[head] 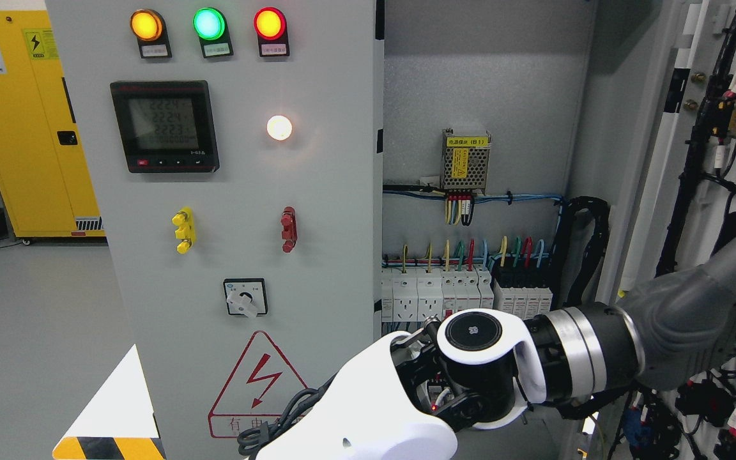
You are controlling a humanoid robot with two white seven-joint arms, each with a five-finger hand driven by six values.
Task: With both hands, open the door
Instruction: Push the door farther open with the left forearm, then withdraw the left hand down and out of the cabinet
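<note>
**Yellow cabinet, grey floor**

At the frame's left edge stands a yellow cabinet (29,128) bearing warning labels, on a plain grey floor (36,319). A black-and-yellow striped edge (109,447) shows at lower left. Lighting is even and bright.

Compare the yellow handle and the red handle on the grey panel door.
The yellow handle is bright yellow and sits left, under the meter. The red handle is dark red and sits right, below the glowing white lamp. Both are small, upright, knobbed fittings at about the same height on the panel door.
</note>
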